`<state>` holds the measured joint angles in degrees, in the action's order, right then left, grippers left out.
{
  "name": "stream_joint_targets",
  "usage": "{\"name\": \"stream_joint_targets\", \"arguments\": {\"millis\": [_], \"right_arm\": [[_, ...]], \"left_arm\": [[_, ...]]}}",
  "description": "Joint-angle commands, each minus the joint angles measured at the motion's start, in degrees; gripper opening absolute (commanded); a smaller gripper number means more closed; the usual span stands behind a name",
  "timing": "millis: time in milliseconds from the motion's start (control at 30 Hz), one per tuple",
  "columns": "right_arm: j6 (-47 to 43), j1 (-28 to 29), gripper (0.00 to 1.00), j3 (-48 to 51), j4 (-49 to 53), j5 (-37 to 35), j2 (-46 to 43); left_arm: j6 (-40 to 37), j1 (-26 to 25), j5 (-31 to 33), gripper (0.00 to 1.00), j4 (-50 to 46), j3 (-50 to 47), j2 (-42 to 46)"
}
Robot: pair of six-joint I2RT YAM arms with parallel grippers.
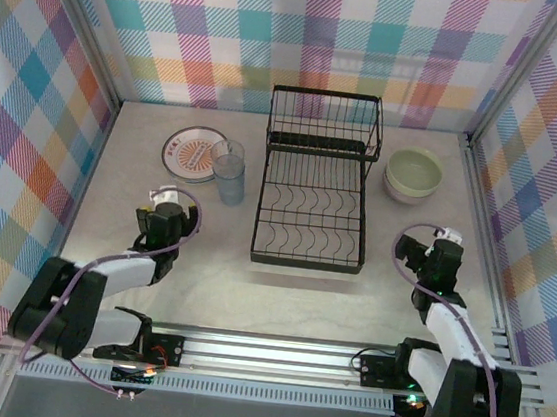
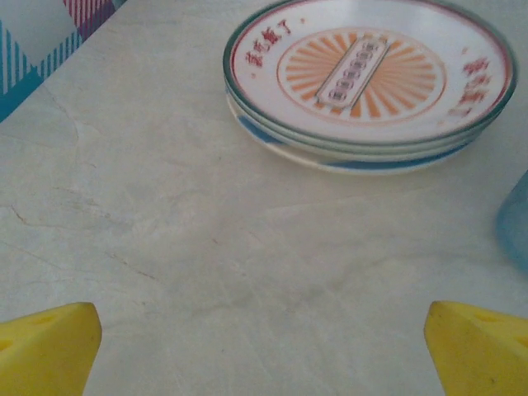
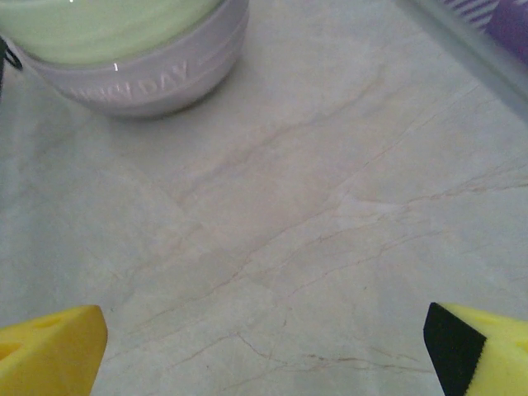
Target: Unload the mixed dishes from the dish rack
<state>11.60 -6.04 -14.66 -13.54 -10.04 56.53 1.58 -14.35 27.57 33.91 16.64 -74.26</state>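
The black wire dish rack (image 1: 317,183) stands in the middle of the table with nothing in its slots or raised basket. Left of it lies a stack of plates (image 1: 196,153) (image 2: 367,82), the white one with the orange pattern on top, blue-rimmed ones under it. A bluish glass tumbler (image 1: 229,173) (image 2: 516,219) stands beside the stack. Right of the rack a pale green bowl (image 1: 414,170) (image 3: 91,25) nests in a lavender bowl (image 3: 157,78). My left gripper (image 1: 165,202) (image 2: 264,346) is open near the plates, holding nothing. My right gripper (image 1: 441,239) (image 3: 264,351) is open and holds nothing, below the bowls.
Checked walls close the table on three sides, with metal frame posts (image 1: 493,183) at the corners. An aluminium rail (image 1: 272,354) carries both arm bases at the near edge. Bare marble-look tabletop (image 1: 299,296) lies between the rack and the arms.
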Motion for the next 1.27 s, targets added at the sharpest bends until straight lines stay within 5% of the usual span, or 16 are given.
{"name": "stream_joint_targets", "arguments": {"millis": [0, 133, 233, 567, 667, 767, 900, 1133, 1233], "right_arm": [[-1.90, -0.24, 0.99, -0.08, -11.93, 2.05, 2.30], [-2.93, -0.28, 0.99, -1.93, -14.91, 3.81, 7.04], [-4.25, -0.22, 0.99, -1.17, -21.87, 5.02, 10.11], [-5.80, -0.17, 0.99, -4.27, -31.80, 16.02, 20.36], [-6.88, 0.53, 0.99, -3.06, -43.18, 19.75, 28.46], [-8.87, 3.05, 0.99, -3.06, -47.26, 17.25, 32.34], [-9.55, 3.24, 0.99, -7.31, -37.51, 17.76, 31.61], [-10.25, 4.57, 0.99, -6.52, -39.60, 15.64, 31.93], [-10.36, 4.79, 0.99, -6.85, -39.18, 15.43, 32.02]], "left_arm": [[-8.19, -1.57, 1.51, 1.00, 23.16, -2.32, -4.46], [-10.90, -1.31, 0.54, 1.00, 44.94, -5.42, -18.26], [-9.11, -0.23, -1.33, 1.00, 38.08, -4.86, -14.74], [-7.74, 1.78, -3.78, 1.00, 36.94, -3.93, -15.23], [-7.74, 1.78, -3.91, 1.00, 37.25, -4.08, -15.35], [-7.82, 1.78, -4.07, 1.00, 37.19, -3.94, -15.39], [-7.82, 1.78, -4.11, 1.00, 37.02, -3.94, -15.30], [-7.83, 3.55, -11.12, 1.00, 29.57, -0.27, -16.53], [-8.20, 3.70, -11.82, 1.00, 34.19, -2.32, -17.01]]}}
